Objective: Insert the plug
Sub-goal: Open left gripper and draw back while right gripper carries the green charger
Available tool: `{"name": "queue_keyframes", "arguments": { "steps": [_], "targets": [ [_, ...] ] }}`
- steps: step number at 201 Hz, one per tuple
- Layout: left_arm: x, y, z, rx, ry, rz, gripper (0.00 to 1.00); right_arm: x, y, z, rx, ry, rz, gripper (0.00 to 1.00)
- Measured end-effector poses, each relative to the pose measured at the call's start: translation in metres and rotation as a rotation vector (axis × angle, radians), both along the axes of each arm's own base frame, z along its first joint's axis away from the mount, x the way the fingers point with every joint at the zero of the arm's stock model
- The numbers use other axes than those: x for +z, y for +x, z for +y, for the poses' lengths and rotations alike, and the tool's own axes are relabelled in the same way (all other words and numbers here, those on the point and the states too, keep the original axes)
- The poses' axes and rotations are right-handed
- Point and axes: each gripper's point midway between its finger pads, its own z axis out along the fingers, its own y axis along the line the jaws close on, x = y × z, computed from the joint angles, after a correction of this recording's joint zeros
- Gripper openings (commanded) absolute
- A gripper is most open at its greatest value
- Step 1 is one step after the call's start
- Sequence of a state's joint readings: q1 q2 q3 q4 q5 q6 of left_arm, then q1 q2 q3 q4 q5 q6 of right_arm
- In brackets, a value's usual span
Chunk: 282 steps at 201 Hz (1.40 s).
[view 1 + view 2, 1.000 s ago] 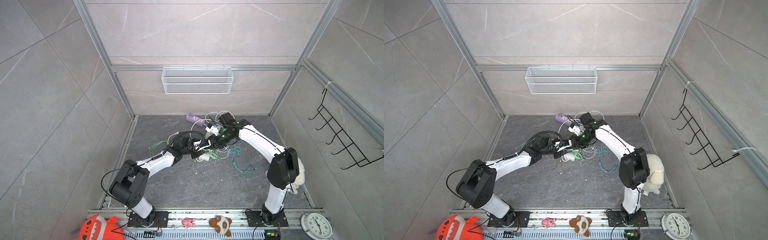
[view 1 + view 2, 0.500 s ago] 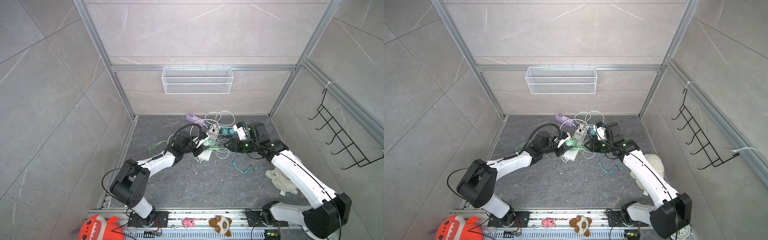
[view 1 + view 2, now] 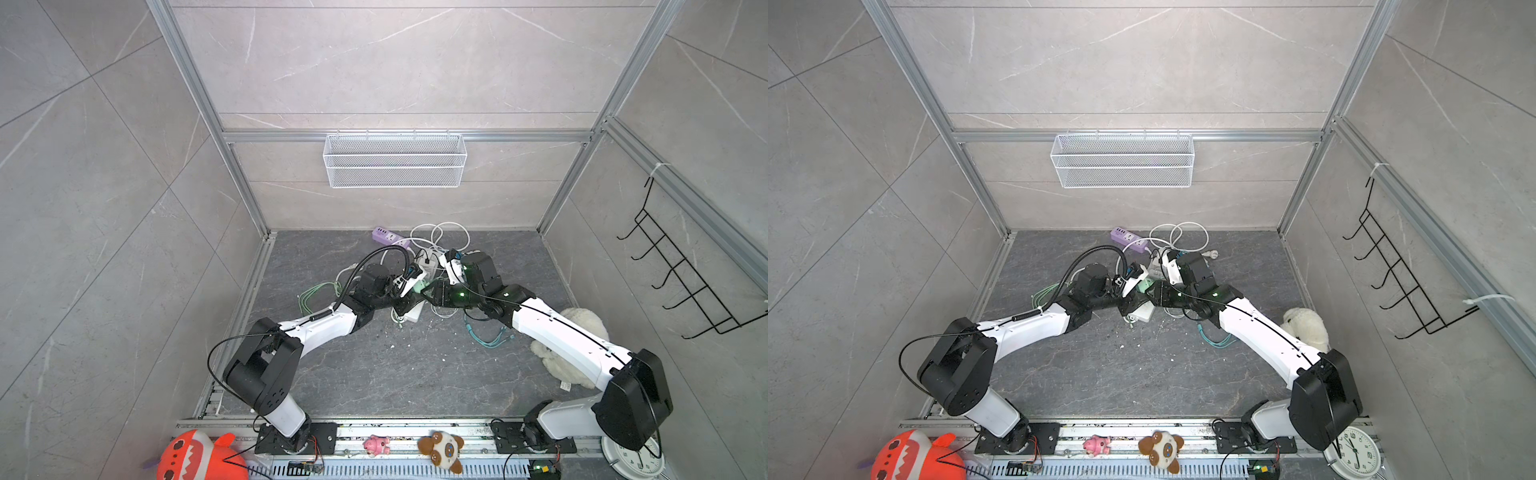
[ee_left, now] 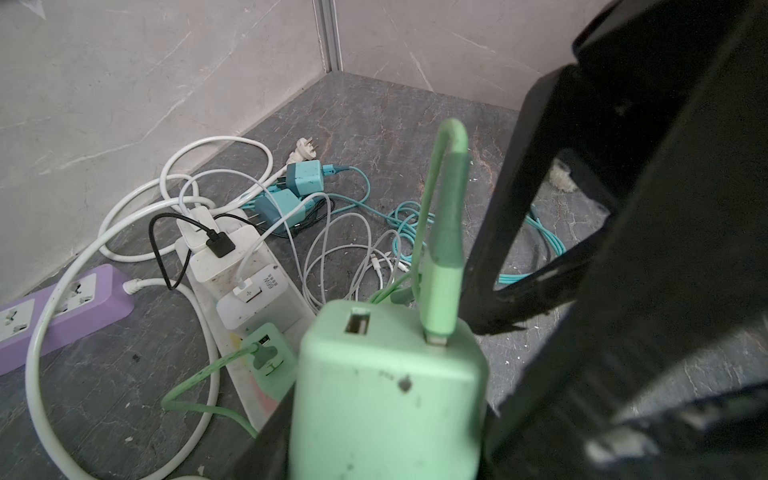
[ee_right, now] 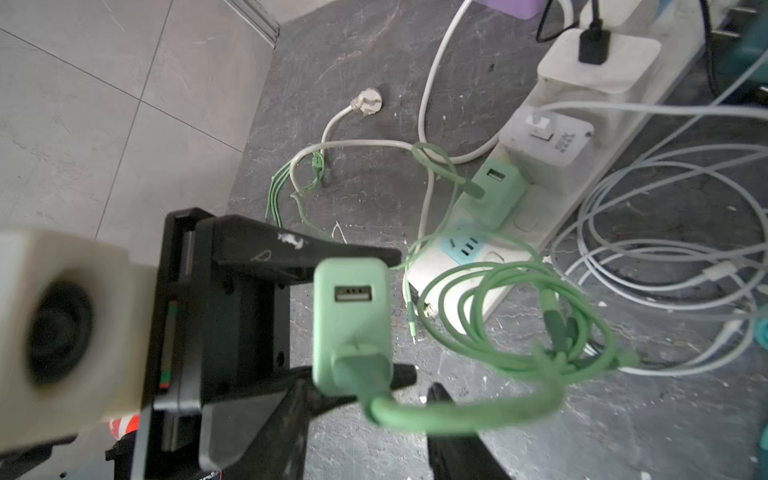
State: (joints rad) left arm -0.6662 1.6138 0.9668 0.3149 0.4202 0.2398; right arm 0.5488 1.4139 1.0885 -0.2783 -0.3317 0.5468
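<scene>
Two arms sit nose to nose over the cable tangle, in both top views. The left gripper (image 5: 399, 311) has its black fingers (image 5: 299, 253) clamped on the green charger (image 5: 351, 316), one on each end of the block, parted only as far as the block lets them. The charger is up off the dark surface (image 3: 395, 374), in the air just beside the white power strip (image 5: 540, 224) and not seated in it. Its prongs are out of sight. It's smooth mint plastic, a rounded brick, scuffed and speckled with dirt. There are two USB ports in its face, one bare, one filled by a green plug (image 4: 442, 266) with a long rubbery boot. From there the green cable (image 5: 478, 415) bends hard and drops into loose coils on the stone-patterned surface.

The right gripper (image 5: 370, 386) has its fingers standing apart on either side of that plug and cable, tips close in. Whether they pinch it or merely flank it, I cannot tell. In the left wrist view one angular finger (image 4: 498, 232) runs just beside the boot.

The strip is long, white and grubby. A pale blue free socket (image 5: 465, 247) sits at the end nearest the held charger. Next comes a second green charger (image 5: 496, 193), then two white blocks (image 5: 552, 141), the farther one with a black plug (image 5: 592, 45). A purple strip (image 4: 83, 307) lies beside it, with two teal chargers (image 4: 305, 176) among thin white leads.
</scene>
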Motion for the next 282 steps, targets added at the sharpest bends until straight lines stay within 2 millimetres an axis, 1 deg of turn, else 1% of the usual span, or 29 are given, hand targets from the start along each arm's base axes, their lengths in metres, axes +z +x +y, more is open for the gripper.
{"name": "queue_keyframes", "arguments": {
  "steps": [19,43,51,62,68,84,92,97,104,105,106,107,109,111,127,141,156,170,188,207,231,244,254,282],
  "targets": [
    [0.0,-0.003,-0.002,-0.008,0.0,0.002,0.26,-0.001,0.005,0.006,0.001,0.022,0.001,0.47],
    [0.0,-0.003,-0.003,-0.01,-0.001,0.002,0.26,-0.003,0.01,0.015,0.017,0.064,0.013,0.4],
    [0.0,-0.003,-0.003,-0.009,0.0,0.002,0.26,-0.004,0.011,0.018,0.02,0.075,0.019,0.35],
    [0.0,-0.003,-0.002,-0.008,0.0,0.002,0.27,-0.006,0.013,0.019,0.016,0.087,0.035,0.23],
    [0.0,-0.002,-0.002,-0.005,0.0,0.003,0.3,-0.006,0.014,0.019,0.016,0.094,0.039,0.19],
    [-0.001,-0.002,-0.001,-0.002,0.003,0.006,0.38,-0.007,0.014,0.019,0.019,0.093,0.043,0.11],
    [-0.001,-0.002,-0.001,-0.004,0.002,0.005,0.46,-0.007,0.014,0.018,0.018,0.089,0.042,0.1],
    [-0.001,-0.002,-0.001,-0.004,0.001,0.004,0.55,-0.007,0.014,0.018,0.016,0.086,0.043,0.09],
    [0.0,-0.003,-0.002,-0.006,0.001,0.001,0.74,-0.006,0.013,0.016,0.012,0.081,0.046,0.08],
    [0.0,-0.003,-0.002,-0.006,0.001,-0.001,0.81,-0.005,0.012,0.016,0.01,0.079,0.046,0.08],
    [0.0,-0.003,-0.003,-0.007,0.001,-0.003,0.89,-0.005,0.012,0.015,0.01,0.077,0.047,0.08],
    [0.0,-0.003,-0.003,-0.007,-0.001,-0.001,0.95,-0.005,0.012,0.015,0.008,0.076,0.048,0.08],
    [0.001,-0.003,-0.003,-0.007,-0.003,-0.001,0.98,-0.005,0.011,0.014,0.007,0.074,0.051,0.08],
    [0.002,-0.003,-0.003,-0.006,-0.004,-0.007,0.99,-0.005,0.011,0.013,0.005,0.07,0.051,0.08],
    [0.011,-0.005,-0.004,-0.01,-0.021,-0.025,1.0,0.0,0.007,0.0,-0.021,0.044,0.055,0.07],
    [0.023,-0.006,-0.004,-0.012,-0.041,-0.052,1.0,0.012,0.006,-0.019,-0.058,0.026,0.043,0.07],
    [0.039,-0.007,-0.001,-0.003,-0.062,-0.084,1.0,0.034,0.011,-0.042,-0.112,0.016,0.005,0.07],
    [0.051,-0.006,0.002,0.019,-0.075,-0.114,1.0,0.06,0.015,-0.065,-0.164,0.008,-0.042,0.07],
    [0.058,-0.002,0.007,0.056,-0.07,-0.136,1.0,0.092,0.013,-0.087,-0.212,0.004,-0.103,0.07],
    [0.053,0.005,0.013,0.105,-0.034,-0.142,1.0,0.117,0.008,-0.104,-0.24,-0.003,-0.15,0.08],
    [0.042,0.013,0.019,0.152,0.012,-0.131,1.0,0.133,0.004,-0.123,-0.282,-0.019,-0.176,0.09],
    [0.032,0.017,0.02,0.17,0.038,-0.116,1.0,0.136,0.003,-0.131,-0.3,-0.025,-0.176,0.09],
    [0.022,0.02,0.021,0.184,0.061,-0.1,1.0,0.136,0.004,-0.132,-0.303,-0.027,-0.176,0.08],
    [-0.006,0.028,0.025,0.222,0.128,-0.06,1.0,0.129,0.007,-0.134,-0.316,-0.044,-0.159,0.09]
  ]
}}
